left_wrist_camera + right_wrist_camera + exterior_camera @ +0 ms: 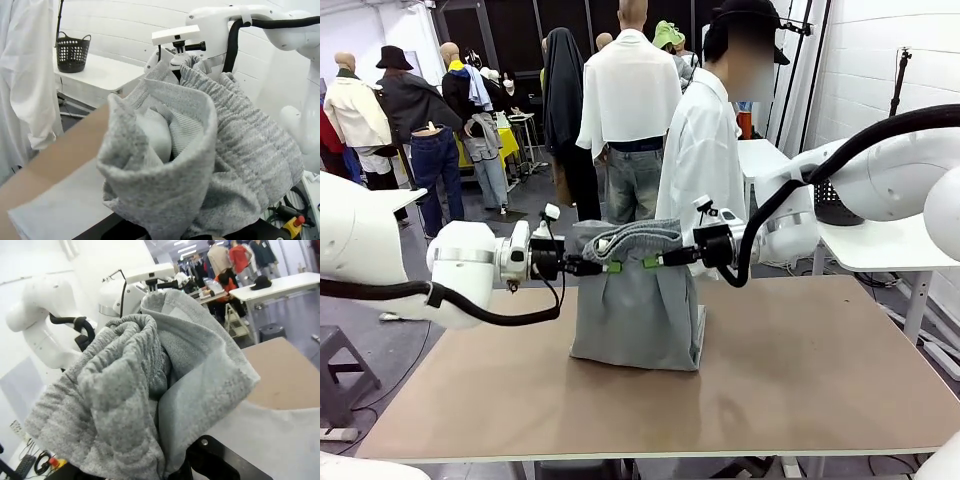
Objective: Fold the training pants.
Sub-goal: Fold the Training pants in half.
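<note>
The pants (638, 300) hung lengthwise down from both tools, folded in half, the fold resting on the desk (800, 380) near its middle. The left tool (605, 266) and right tool (652, 262) each pinched the waistband, close together.

A brown, matte rectangular tabletop (800, 380) fills the foreground, standing on a grey concrete floor (365, 300). To the right, a white painted brick wall (880, 60) rises behind a white side table (880, 245), which carries a black perforated plastic basket (72, 52). A dark stool (338, 360) sits at the left edge. Farther back stands another white table (280, 286) under bright ceiling strip lights (186, 248).
</note>
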{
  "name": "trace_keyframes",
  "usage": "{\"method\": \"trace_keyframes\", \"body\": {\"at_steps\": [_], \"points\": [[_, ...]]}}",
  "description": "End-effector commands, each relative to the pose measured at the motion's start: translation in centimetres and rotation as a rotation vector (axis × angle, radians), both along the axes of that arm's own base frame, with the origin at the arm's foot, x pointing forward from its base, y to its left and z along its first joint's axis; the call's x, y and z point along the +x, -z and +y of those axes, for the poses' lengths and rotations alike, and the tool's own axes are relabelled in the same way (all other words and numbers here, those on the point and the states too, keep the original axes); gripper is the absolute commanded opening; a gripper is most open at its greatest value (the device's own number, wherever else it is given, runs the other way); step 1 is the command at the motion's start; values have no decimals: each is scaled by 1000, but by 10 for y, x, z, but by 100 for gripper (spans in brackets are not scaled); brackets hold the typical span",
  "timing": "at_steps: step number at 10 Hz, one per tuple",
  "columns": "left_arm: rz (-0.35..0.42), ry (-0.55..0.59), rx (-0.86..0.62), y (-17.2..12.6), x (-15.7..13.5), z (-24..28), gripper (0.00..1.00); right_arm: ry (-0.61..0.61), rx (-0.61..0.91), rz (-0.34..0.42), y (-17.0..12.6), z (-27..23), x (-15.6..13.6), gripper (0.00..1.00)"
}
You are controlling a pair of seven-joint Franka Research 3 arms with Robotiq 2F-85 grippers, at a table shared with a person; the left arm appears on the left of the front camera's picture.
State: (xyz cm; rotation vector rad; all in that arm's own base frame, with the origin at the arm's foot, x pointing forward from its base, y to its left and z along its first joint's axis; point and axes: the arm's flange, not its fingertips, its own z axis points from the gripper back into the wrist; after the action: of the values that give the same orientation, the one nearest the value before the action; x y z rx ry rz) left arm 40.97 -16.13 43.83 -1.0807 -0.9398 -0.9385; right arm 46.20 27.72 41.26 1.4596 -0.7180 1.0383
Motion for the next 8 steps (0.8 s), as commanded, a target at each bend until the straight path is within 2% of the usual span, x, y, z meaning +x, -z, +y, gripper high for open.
{"method": "trace_keyframes", "body": {"at_steps": [1,6,8], "points": [[78,-4,-43,6,-28,-4,0,11,40,39,5,1,-28,0],[244,-3,-93,62,-55,10,0,-9,55,176,70,8,-60,0],[283,-3,-119,80,-58,15,0,-19,53,213,88,13,-60,0]]}}
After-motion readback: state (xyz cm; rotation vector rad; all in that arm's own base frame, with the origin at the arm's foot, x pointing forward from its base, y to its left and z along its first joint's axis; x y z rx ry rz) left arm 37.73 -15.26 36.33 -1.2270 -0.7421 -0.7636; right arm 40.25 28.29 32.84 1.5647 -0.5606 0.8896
